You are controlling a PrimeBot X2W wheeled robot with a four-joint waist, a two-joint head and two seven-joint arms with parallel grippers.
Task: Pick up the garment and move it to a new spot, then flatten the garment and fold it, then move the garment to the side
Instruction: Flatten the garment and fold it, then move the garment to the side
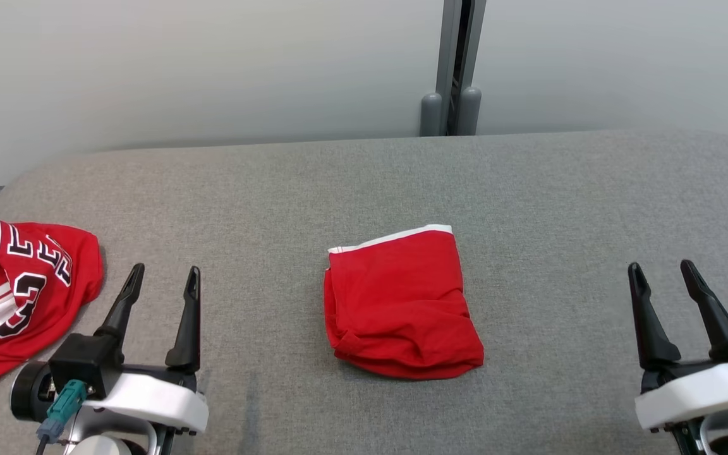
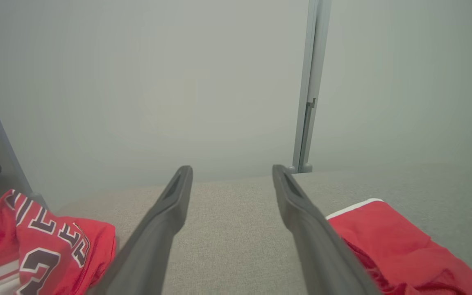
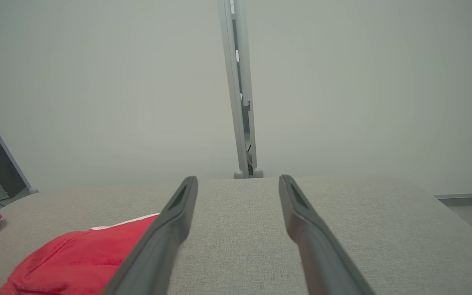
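Note:
A red garment (image 1: pixel 402 303) with a white trim lies folded into a compact rectangle in the middle of the grey fabric-covered table (image 1: pixel 364 183). My left gripper (image 1: pixel 167 270) hovers open at the lower left, well apart from it, fingers empty. At the lower right my right gripper (image 1: pixel 660 265) is open too and holds nothing. In the left wrist view the garment (image 2: pixel 395 241) lies right of the open left gripper (image 2: pixel 232 168). In the right wrist view the garment (image 3: pixel 76 262) lies left of the open right gripper (image 3: pixel 238 178).
A crumpled red jersey (image 1: pixel 16 297) with black-and-white lettering and a number lies at the table's left edge, just left of my left gripper; the jersey (image 2: pixel 43 246) shows again in the left wrist view. A pale wall with a grey post (image 1: pixel 455 69) stands behind the table.

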